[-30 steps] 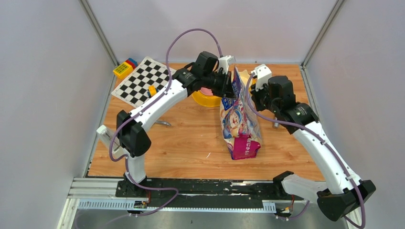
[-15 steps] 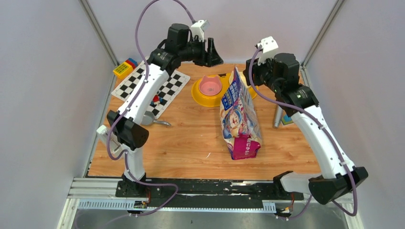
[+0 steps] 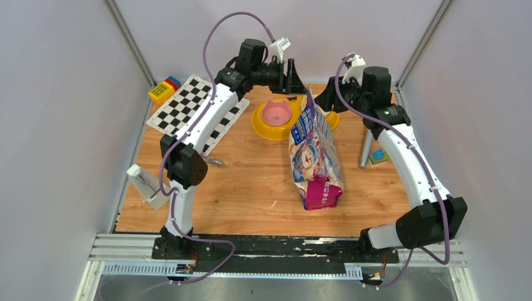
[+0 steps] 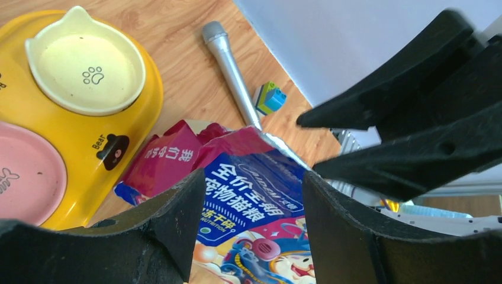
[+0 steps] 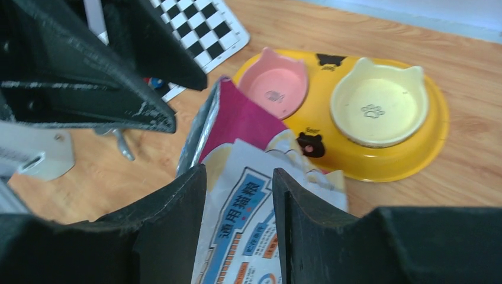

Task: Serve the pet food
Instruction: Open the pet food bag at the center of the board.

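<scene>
The bag [image 3: 315,157] sits mid-frame on the worktop [image 3: 251,188], its magenta bottom toward the lower edge and its top at the upper end, just beside the yellow feeder [image 3: 260,130]. No pet food shows anywhere. I judge that it is all inside the bag, since the pink bowl [image 3: 276,113] and the cream bowl [image 4: 83,65] are both bare.

The left jaws stand parted and hold nothing, hanging just up and left of the bag's top. The right jaws are also parted and empty, close on the top's right side. In each wrist view the bag's top edge shows through the gap, beyond the tips, and the other arm's jaws loom close.

The step looks like taking the bag's top from both sides.

- Each pair should come down over its own side of the top edge and pinch the film only, deep enough that the glossy skin does not slide out.
- The mouth should not be clamped flat.
- With the two pairs this near each other, the approaches must stay apart.
- Any tilt toward a bowl should be slow, mouth right above it, because loose pellets can rush out.
</scene>
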Robot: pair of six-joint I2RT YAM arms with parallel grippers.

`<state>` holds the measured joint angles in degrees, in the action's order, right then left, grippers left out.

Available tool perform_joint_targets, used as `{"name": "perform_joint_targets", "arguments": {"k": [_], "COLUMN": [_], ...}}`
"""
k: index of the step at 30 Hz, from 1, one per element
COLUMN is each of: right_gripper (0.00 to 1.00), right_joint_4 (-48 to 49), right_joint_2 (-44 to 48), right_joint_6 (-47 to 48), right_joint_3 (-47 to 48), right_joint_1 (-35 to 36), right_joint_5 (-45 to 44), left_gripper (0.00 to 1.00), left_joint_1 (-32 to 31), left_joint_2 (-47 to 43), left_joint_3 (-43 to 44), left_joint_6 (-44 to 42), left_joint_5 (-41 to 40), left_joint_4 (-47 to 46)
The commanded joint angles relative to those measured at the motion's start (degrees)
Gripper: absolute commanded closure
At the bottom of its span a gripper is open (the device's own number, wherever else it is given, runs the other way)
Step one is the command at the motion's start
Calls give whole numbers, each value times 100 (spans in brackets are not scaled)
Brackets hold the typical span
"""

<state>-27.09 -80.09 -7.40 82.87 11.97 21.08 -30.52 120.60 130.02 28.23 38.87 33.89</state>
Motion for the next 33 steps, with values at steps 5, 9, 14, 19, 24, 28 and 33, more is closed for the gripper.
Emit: {"name": "perform_joint_targets", "arguments": {"k": [5, 9, 14, 19, 24, 28, 33], "right_gripper": [54, 54, 54, 54, 53, 53, 53], "right_joint_4": [430, 463, 467, 456, 465, 459, 451], "right_joint_2": [32, 10, -16, -33, -9, 48, 97], "right_joint_6": [-397, -429, -427, -412, -378, -363, -358], "right_joint_3": [-234, -307, -307, -299, -321, -370, -389], "right_joint_1": [35, 40, 46, 50, 81, 94, 86], "right_joint_5": [1011, 1016, 937, 833, 780, 745, 713], "left_gripper": [31, 32, 34, 35, 47, 61, 74], "left_joint_1": [-21, -40, -47, -132, -234, -237, -239], "left_joint_2": [-248, -232, -171, -95, -31, 18, -26], "left_joint_3": [3, 0, 62, 276, 341, 418, 334], "left_joint_6": [294, 252, 370, 399, 431, 382, 381], "left_joint_5": [165, 67, 163, 189, 220, 148, 127], "left_joint_4": [-359, -315, -388, -358, -346, -270, -256]}}
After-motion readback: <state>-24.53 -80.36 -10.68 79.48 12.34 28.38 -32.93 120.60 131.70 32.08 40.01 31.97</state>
